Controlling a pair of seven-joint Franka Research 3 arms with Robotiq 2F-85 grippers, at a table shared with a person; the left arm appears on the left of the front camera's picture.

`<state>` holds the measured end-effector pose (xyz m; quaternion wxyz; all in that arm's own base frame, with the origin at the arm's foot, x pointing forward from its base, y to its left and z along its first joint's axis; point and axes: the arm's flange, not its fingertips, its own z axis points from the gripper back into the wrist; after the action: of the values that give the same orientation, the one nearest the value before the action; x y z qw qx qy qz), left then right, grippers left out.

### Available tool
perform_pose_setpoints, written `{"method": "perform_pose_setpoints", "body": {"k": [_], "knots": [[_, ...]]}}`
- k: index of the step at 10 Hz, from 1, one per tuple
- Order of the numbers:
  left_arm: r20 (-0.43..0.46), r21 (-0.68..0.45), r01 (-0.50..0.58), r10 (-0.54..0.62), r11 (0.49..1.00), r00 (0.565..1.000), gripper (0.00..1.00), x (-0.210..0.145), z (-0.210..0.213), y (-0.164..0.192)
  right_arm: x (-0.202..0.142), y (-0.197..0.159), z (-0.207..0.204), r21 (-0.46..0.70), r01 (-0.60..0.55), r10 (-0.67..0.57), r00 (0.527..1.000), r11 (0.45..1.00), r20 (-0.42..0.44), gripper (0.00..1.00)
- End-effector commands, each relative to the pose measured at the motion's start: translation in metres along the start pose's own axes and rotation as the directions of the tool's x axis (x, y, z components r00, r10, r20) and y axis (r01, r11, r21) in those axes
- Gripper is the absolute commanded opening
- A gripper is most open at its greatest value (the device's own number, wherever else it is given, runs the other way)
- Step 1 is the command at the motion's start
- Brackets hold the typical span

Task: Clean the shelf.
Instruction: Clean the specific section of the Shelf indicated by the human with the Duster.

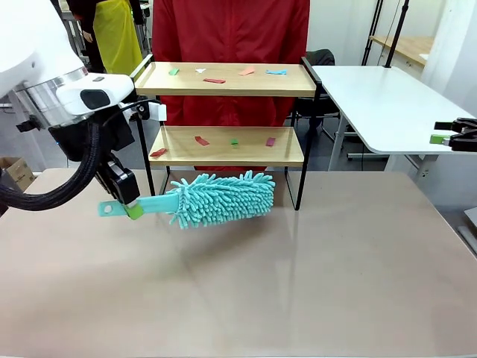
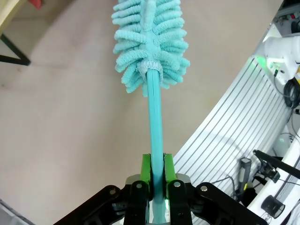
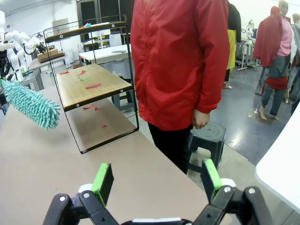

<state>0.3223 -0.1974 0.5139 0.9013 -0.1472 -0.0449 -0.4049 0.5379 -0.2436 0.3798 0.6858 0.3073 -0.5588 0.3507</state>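
Two white arms share one large beige tabletop (image 1: 298,283) with you; it is smooth, matte with a faint sheen, and bare in the near half. Room behind: open lab floor, a white table (image 1: 380,104) to the right, a black plastic stool (image 3: 208,138) beside a person in a red jacket (image 1: 231,30) standing at the far edge.

Shelf (image 1: 223,88): stands at the far middle of the tabletop, directly before the person. Two light wooden boards with visible grain, thin black metal frame, raised side rails. Small flat coloured scraps lie on it. Count in the front view: five on the top board (green, white, red, orange, cyan), four on the lower board (two red, one green, one magenta), one of the red ones at its left edge.

Duster (image 1: 223,198): one; flat teal plastic handle, fluffy teal microfibre head of short noodle-like strands. It hangs level above the tabletop, just in front of the shelf's lower tier, not touching it.

Left gripper (image 1: 133,207): green pads pressed flat on either side of the duster handle, pinching it near its end.

Right gripper (image 3: 157,180): fingers spread wide, nothing between them; note it sits well off to the right, apart from the shelf.
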Motion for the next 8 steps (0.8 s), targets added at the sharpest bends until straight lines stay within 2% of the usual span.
{"method": "perform_pose_setpoints", "body": {"k": [1,2,3,5,6,8], "knots": [[0.008,0.021,-0.004,0.004,1.0,1.0,0.13,-0.004,0.005,-0.006,0.009,0.001,-0.002,-0.015,0.012,-0.012,1.0,1.0,-0.009,1.0],[0.0,0.0,0.0,0.0,1.0,1.0,0.13,0.0,0.0,0.0,0.009,0.001,-0.002,-0.015,0.012,-0.012,1.0,1.0,-0.009,1.0],[-0.037,0.057,-0.013,0.015,0.998,0.999,0.13,0.019,-0.011,-0.014,0.009,0.001,-0.002,-0.015,0.012,-0.012,1.0,1.0,-0.009,1.0],[-0.043,0.083,-0.042,0.045,0.996,0.998,0.13,0.031,-0.031,-0.031,0.009,0.001,-0.002,-0.015,0.012,-0.012,1.0,1.0,-0.009,1.0],[-0.007,0.07,-0.079,0.08,0.994,0.997,0.13,0.034,-0.043,-0.039,0.009,0.001,-0.002,-0.015,0.012,-0.012,1.0,1.0,-0.009,1.0],[0.067,0.124,-0.171,0.164,0.977,0.984,0.13,0.046,-0.056,-0.053,0.009,0.001,-0.002,-0.015,0.012,-0.012,1.0,1.0,-0.009,1.0]]}}
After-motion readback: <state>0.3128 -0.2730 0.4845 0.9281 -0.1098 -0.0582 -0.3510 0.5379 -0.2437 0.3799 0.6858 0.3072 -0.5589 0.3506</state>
